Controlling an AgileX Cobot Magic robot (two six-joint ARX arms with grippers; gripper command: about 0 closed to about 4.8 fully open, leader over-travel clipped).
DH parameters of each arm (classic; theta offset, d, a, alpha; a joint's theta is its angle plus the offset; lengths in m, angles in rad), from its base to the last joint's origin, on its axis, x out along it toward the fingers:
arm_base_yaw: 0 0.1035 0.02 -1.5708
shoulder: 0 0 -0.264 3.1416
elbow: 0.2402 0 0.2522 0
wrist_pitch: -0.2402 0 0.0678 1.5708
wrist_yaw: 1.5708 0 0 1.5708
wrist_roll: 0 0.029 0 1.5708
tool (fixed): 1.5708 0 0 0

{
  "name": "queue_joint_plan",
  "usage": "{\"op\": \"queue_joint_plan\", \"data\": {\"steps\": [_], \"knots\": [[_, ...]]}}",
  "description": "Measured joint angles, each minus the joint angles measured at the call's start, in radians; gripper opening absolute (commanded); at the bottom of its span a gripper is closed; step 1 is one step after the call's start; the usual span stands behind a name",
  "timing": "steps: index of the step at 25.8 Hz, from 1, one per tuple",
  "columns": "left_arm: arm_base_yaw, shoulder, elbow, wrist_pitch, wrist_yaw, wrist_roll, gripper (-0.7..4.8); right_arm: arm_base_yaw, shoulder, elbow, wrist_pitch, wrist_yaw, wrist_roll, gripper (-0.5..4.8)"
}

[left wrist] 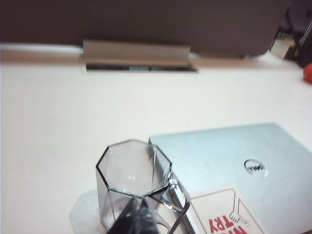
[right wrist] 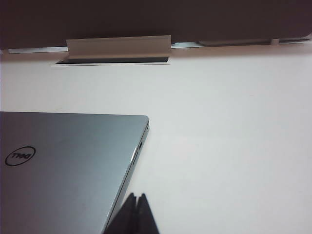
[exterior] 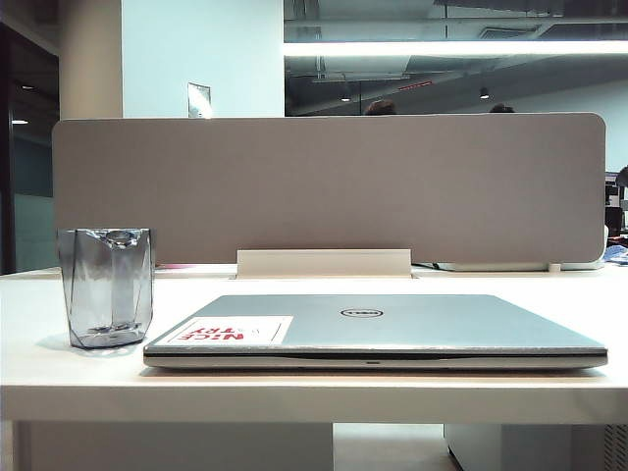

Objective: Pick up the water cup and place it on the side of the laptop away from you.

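Left gripper [left wrist: 138,218] jaws pressed together, just short of the water cup [left wrist: 134,183], itself beside the laptop [left wrist: 234,170] on the worktop [left wrist: 48,122]. Right gripper [right wrist: 137,214] likewise closed, held back in front of the laptop. Risk: advancing unopened, toppling the cup against the laptop.

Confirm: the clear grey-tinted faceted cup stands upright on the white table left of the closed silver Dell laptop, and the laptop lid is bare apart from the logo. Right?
Not quite. The clear grey-tinted faceted cup does stand upright on the white table, left of the closed silver Dell laptop. But the lid is not bare: the exterior view shows a white sticker with red lettering beside the logo.
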Motion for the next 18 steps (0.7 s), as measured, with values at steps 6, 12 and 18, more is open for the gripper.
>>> {"op": "queue_joint_plan", "data": {"steps": [6,12,18], "knots": [[-0.005,0.245,0.0,0.099,0.063,0.011,-0.05,0.0,0.0,0.0,0.0,0.0,0.0,-0.08],[-0.031,0.43,0.0,0.15,0.102,0.061,-0.05,0.0,0.0,0.0,0.0,0.0,0.0,-0.08],[-0.179,0.56,0.0,0.222,0.126,0.276,-0.04,0.0,0.0,0.0,0.0,0.0,0.0,-0.08]]}}
